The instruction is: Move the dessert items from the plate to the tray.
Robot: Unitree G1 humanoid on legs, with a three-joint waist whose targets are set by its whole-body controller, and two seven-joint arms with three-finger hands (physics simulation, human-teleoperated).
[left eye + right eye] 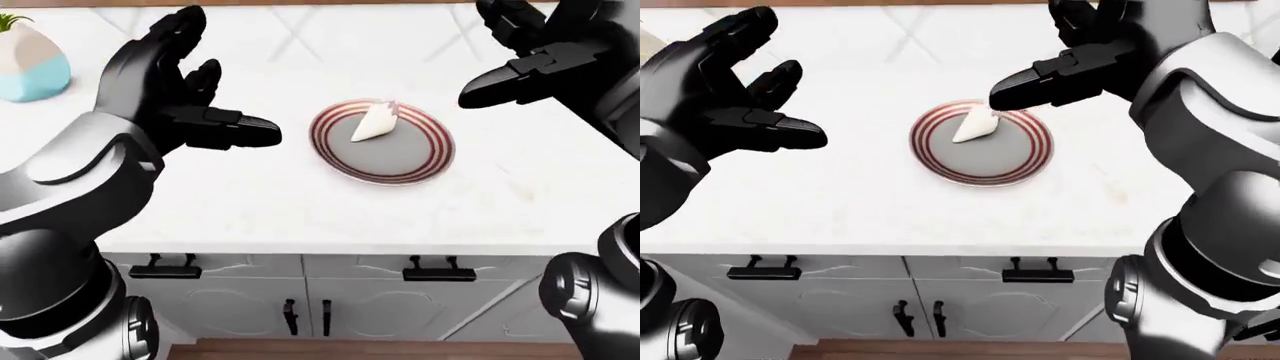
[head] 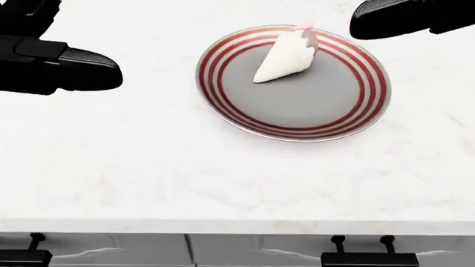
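A round plate (image 2: 327, 119) with red rings and a grey middle lies on the white counter (image 2: 148, 167). One white wedge of cake (image 2: 283, 60) with a pink tip rests on its upper part. My left hand (image 1: 185, 90) hangs open above the counter, left of the plate. My right hand (image 1: 520, 52) is open too, raised above the plate's upper right edge, with nothing in it. No tray shows in any view.
A white and blue vase (image 1: 30, 64) with a green plant stands at the far left of the counter. Grey drawers with black handles (image 1: 440, 268) and cabinet doors (image 1: 915, 319) run below the counter edge.
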